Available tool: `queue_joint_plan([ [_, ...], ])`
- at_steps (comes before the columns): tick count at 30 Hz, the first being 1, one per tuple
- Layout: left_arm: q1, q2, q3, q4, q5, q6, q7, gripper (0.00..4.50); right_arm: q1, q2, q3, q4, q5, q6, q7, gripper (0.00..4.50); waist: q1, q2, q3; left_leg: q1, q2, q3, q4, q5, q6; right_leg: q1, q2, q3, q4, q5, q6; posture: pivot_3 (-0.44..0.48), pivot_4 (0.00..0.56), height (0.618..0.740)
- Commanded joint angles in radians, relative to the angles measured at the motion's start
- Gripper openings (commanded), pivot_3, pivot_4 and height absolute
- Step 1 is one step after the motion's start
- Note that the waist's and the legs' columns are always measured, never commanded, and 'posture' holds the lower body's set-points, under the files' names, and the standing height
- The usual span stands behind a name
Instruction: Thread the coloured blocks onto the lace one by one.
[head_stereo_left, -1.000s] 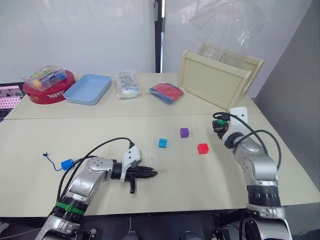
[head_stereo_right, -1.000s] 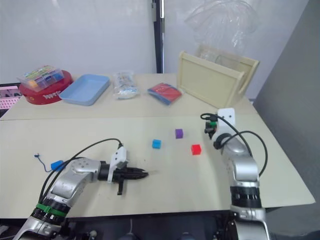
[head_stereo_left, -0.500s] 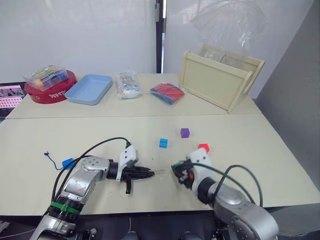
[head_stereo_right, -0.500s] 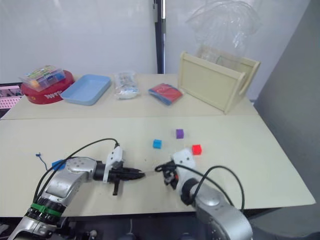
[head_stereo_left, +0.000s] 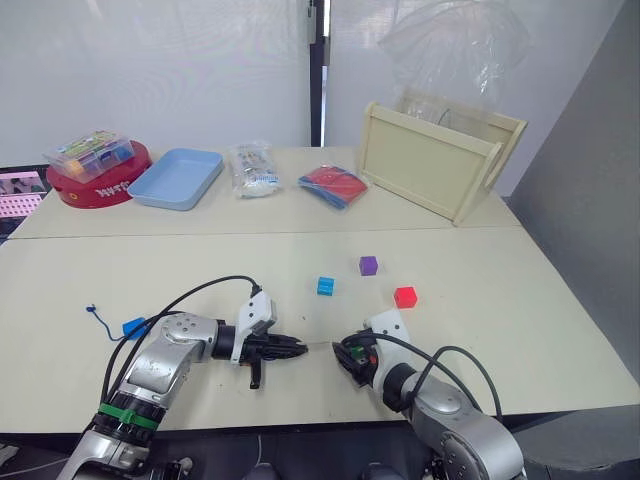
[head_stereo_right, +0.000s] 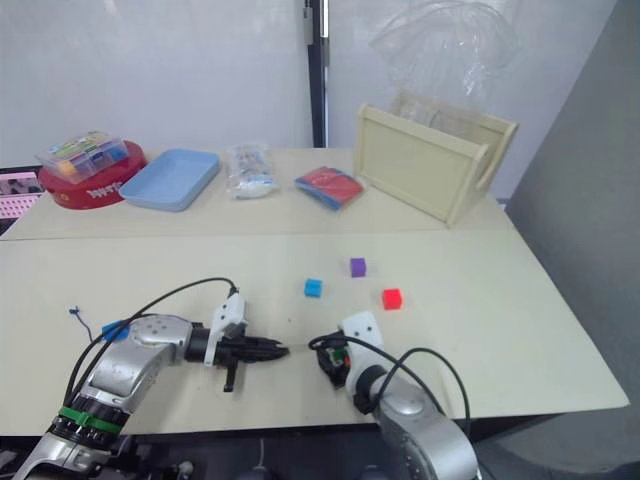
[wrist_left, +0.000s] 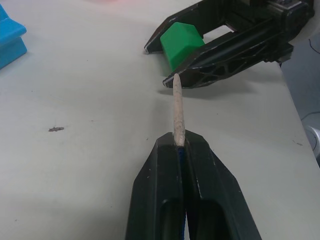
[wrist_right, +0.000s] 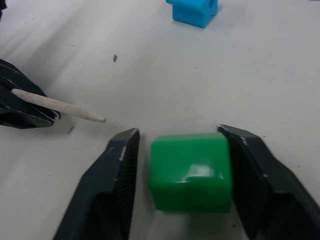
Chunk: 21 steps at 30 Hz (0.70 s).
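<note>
Logging: my left gripper (wrist_left: 179, 145) clenches the lace's pale tip (wrist_left: 177, 107); my right gripper (wrist_right: 187, 172) is open around the green block (wrist_right: 190, 170), just beside that tip.

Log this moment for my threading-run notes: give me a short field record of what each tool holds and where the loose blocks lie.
left tool: shut on the lace's pale tip, aimed at the green block
right tool: open, the green block between its fingers
tip to block: close, not yet inserted
blue block: already on the lace, beside the left arm
loose on table: cyan block, purple block, red block
</note>
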<state>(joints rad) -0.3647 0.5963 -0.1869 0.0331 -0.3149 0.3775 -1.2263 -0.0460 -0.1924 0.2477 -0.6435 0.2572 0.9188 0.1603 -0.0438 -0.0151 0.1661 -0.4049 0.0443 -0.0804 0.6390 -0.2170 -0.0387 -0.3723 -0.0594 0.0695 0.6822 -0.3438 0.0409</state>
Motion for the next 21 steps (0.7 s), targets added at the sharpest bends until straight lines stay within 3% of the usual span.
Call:
queue_joint_plan([
  [1,0.007,0.009,0.013,-0.041,-0.013,0.000,0.004,0.00,-0.051,-0.073,-0.064,-0.099,0.052,0.022,0.084,4.29,0.001,0.000,0.000,0.000,0.000,0.000,0.000,0.000,0.000,0.000,0.000,0.000,0.000,0.000,0.000,0.000,0.150,0.740],
  [5,0.013,0.014,0.010,-0.052,-0.015,-0.002,-0.005,0.00,-0.144,-0.293,-0.120,-0.139,0.216,0.087,0.345,4.40,0.001,0.000,0.000,0.000,0.000,0.000,0.000,0.000,0.000,0.000,0.000,0.000,-0.001,0.000,0.000,0.000,0.150,0.740],
  [8,0.011,0.014,0.008,-0.050,-0.013,-0.003,-0.006,0.00,-0.179,-0.377,-0.117,-0.111,0.270,0.076,0.443,4.40,0.001,0.000,0.000,0.000,0.000,0.000,0.000,0.000,0.001,0.001,0.000,-0.001,-0.001,0.000,0.000,0.000,0.150,0.740],
  [10,0.010,0.013,0.008,-0.049,-0.014,-0.002,-0.007,0.00,-0.209,-0.421,-0.097,-0.071,0.269,0.040,0.505,4.40,0.000,0.000,0.000,0.000,0.000,0.000,0.000,0.000,0.001,0.001,0.000,0.000,-0.001,0.000,0.000,0.000,0.150,0.740],
  [13,0.014,0.013,0.004,-0.055,-0.016,0.001,-0.010,0.00,-0.369,-0.525,0.051,0.174,0.103,-0.209,0.712,4.40,-0.003,0.000,0.001,0.001,0.000,0.001,0.001,0.000,0.001,0.001,0.000,0.000,-0.001,0.000,0.000,0.000,0.150,0.740],
  [17,0.016,0.014,-0.001,-0.058,-0.013,-0.004,-0.014,0.00,-0.510,-0.536,0.176,0.434,-0.026,-0.482,0.892,4.40,0.001,0.000,0.001,0.001,0.000,0.001,0.002,0.000,0.001,0.001,0.000,0.000,-0.001,0.000,0.000,0.000,0.150,0.740],
  [21,0.016,0.013,-0.003,-0.061,-0.013,-0.004,-0.014,0.00,-0.566,-0.504,0.207,0.591,-0.074,-0.618,1.000,4.40,0.003,0.000,0.001,-0.002,0.000,0.001,0.002,-0.001,0.002,0.001,0.000,-0.001,-0.003,0.000,0.000,0.000,0.150,0.740],
])
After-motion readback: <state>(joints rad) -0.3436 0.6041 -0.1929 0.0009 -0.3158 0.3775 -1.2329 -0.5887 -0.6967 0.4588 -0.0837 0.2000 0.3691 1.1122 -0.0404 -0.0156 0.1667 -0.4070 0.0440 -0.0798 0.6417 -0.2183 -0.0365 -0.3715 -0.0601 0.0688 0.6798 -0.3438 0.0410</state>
